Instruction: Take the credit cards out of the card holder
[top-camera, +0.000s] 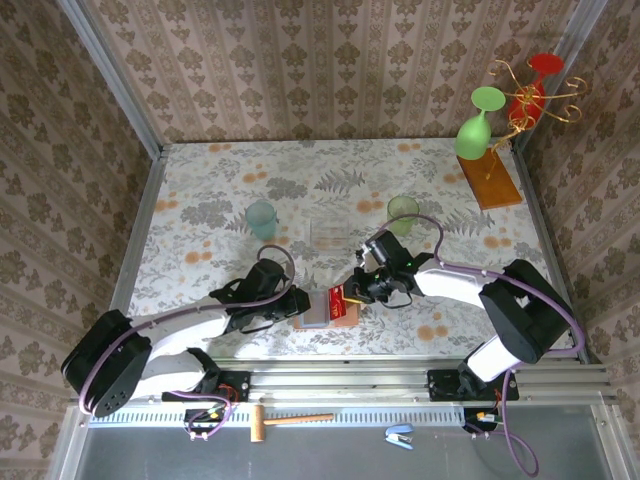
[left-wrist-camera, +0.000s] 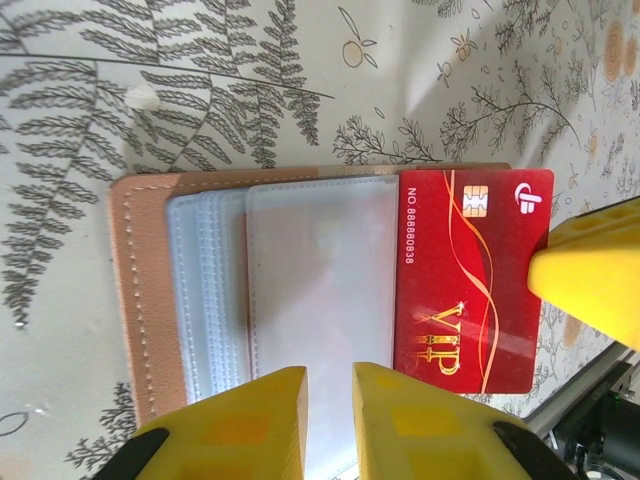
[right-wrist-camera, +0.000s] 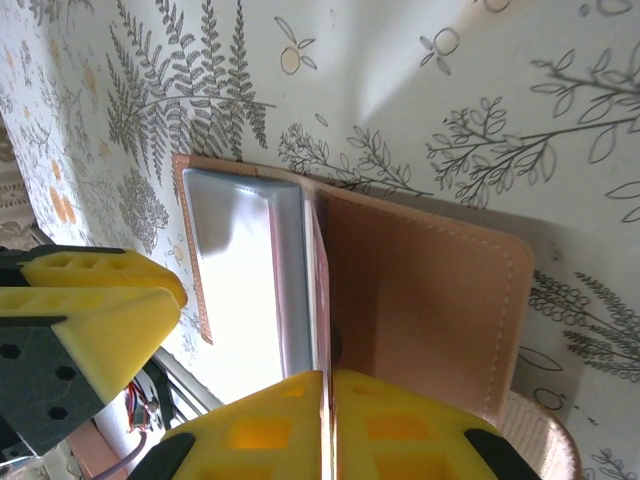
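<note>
Card holder lies open on the tabletop, lower centre of the top view. In the left wrist view, the red VIP credit card sticks out to the right of the clear sleeve. Right fingers are around, but not yet closed on, the card's edge. Left fingers hover over the sleeve with a narrow gap between them. I cannot tell if they grasp anything.

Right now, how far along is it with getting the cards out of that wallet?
Early on. Done: the card holder lies open. In hand: nothing yet; the right gripper is about to close on one red card, which sticks almost fully out of its sleeve; the left gripper sits over the holder's edge. Left: pull it free, set it down, check other sleeves.
</note>
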